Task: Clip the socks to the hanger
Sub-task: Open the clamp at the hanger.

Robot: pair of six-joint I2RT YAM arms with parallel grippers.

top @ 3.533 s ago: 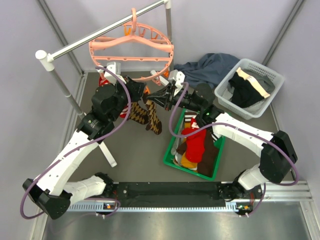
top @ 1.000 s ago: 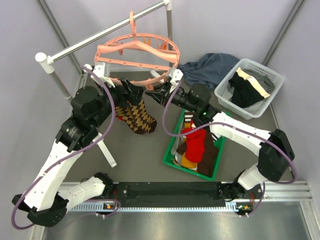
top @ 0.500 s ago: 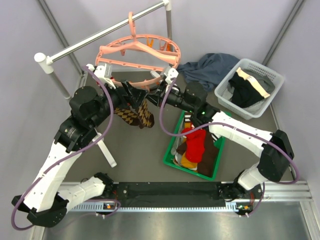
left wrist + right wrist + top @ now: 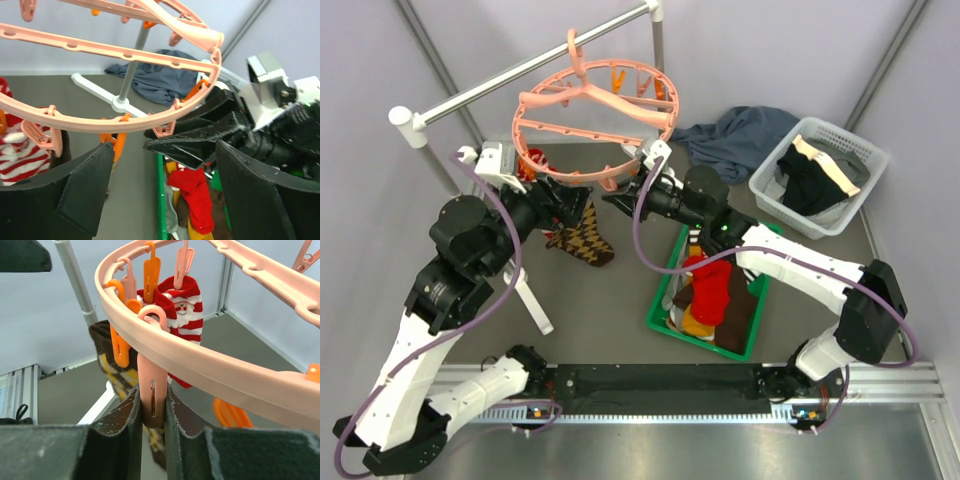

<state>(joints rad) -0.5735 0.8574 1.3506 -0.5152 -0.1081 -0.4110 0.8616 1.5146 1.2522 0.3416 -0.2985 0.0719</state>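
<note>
The salmon-pink hanger hangs tilted from the rail. My right gripper is shut on one pink clip at the ring's near rim. A brown-and-tan argyle sock dangles under the ring, beside an orange clip. A red-and-white striped sock hangs clipped further round. My left gripper stands open just left of the argyle sock, with nothing between its fingers. More socks, red, brown and mustard, lie in the green bin.
The grey metal rail runs across the back on a white stand whose foot reaches toward the left arm. A dark blue-grey cloth lies at the back. A white basket with black and cream garments sits at the right.
My left gripper has let go of the argyle sock and drawn back to the left. The sock now hangs from the ring. The hanger is still about where it was, as is my right gripper.
</note>
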